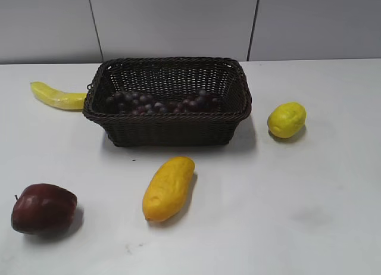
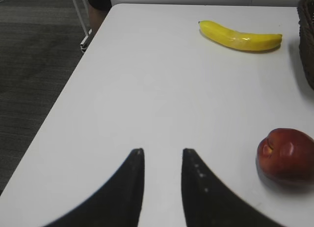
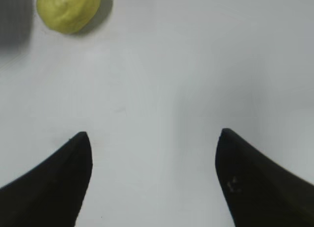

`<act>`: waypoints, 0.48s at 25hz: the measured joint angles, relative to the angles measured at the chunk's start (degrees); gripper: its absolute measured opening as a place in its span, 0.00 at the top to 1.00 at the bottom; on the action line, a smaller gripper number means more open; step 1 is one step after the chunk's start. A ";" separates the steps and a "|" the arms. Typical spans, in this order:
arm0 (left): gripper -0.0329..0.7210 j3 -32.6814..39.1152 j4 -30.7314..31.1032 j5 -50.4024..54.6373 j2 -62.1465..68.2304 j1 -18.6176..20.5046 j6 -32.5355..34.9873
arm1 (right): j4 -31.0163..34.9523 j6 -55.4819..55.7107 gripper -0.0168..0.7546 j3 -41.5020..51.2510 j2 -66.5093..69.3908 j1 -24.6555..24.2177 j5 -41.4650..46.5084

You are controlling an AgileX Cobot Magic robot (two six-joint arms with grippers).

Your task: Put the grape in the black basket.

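Observation:
The grape (image 1: 161,102), a long bunch of dark red-purple berries, lies inside the black basket (image 1: 169,131) along its floor. The woven basket stands at the back middle of the white table; its edge shows in the left wrist view (image 2: 308,45). Neither gripper shows in the exterior view. My left gripper (image 2: 163,151) hovers over bare table near the left edge, its fingers a little apart with nothing between them. My right gripper (image 3: 153,133) is wide open and empty over bare table.
A banana (image 1: 56,96) (image 2: 239,36) lies left of the basket. A dark red apple (image 1: 43,208) (image 2: 287,154) sits at front left. A long yellow fruit (image 1: 168,187) lies in front of the basket. A lemon (image 1: 286,119) (image 3: 68,10) sits to its right.

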 joint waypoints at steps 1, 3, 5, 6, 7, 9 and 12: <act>0.64 0.00 0.00 0.00 0.00 0.00 0.00 | 0.14 -0.13 0.21 3.37 -2.95 0.00 -0.71; 0.64 0.00 0.00 0.00 0.00 0.00 0.00 | 0.20 -0.36 0.21 9.36 -8.08 0.00 -2.08; 0.64 0.00 0.00 0.00 0.00 0.00 0.00 | 0.20 -0.50 0.21 15.58 -13.39 0.00 -3.01; 0.64 0.00 0.00 0.00 0.00 0.00 0.00 | 0.20 -0.50 0.21 18.44 -15.87 0.00 -3.27; 0.64 0.00 0.00 0.00 0.00 0.00 0.00 | 0.20 -0.50 0.21 20.69 -17.92 0.00 -3.45; 0.64 0.00 0.00 0.00 0.00 0.00 0.00 | 0.20 -0.56 0.21 25.44 -22.78 0.00 -3.56; 0.64 0.00 0.00 0.00 0.00 0.00 0.00 | 0.20 -0.56 0.21 30.64 -29.54 0.00 -3.68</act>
